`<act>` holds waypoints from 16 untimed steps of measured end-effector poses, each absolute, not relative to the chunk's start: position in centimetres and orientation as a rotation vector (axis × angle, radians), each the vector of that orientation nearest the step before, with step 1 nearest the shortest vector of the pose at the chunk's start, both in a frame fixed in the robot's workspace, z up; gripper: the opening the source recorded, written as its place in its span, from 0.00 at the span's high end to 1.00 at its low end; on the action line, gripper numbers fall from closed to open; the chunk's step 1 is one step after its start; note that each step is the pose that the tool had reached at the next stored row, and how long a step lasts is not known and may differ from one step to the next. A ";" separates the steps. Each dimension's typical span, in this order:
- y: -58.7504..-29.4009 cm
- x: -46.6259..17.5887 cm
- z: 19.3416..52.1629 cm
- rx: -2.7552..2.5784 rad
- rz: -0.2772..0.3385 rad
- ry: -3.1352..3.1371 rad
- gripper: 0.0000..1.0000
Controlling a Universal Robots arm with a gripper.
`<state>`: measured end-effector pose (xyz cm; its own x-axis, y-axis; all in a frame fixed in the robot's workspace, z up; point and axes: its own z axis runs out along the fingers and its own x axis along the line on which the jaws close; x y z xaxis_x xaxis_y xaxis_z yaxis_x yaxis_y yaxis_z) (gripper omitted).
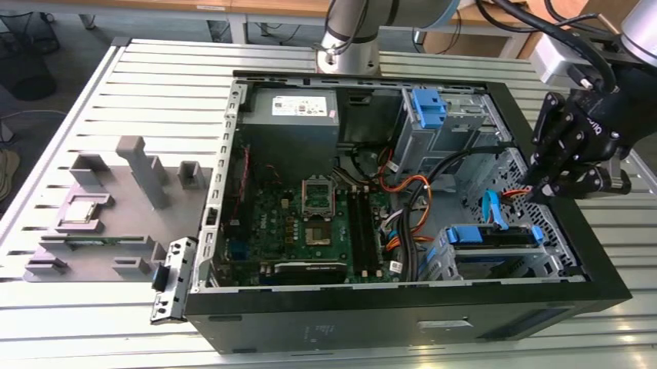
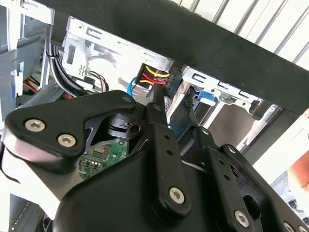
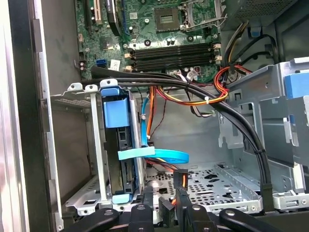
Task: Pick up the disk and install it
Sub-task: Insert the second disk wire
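Your hand hangs over the open computer case near its wall on the exterior view's right; in the first wrist view the fingertips sit close together with a black cable connector visibly between them, though you cannot tell for certain that they are fully closed; the disk stands seated in the drive cage, its blue carrier upright, just below the hand.
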<state>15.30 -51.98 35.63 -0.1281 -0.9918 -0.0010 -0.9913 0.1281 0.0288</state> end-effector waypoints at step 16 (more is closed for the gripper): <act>-51.6 17.0 35.6 2.012 -0.097 -2.326 0.67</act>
<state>17.00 -51.57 35.63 -0.1437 -0.9896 0.0078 -0.9855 0.1438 0.0897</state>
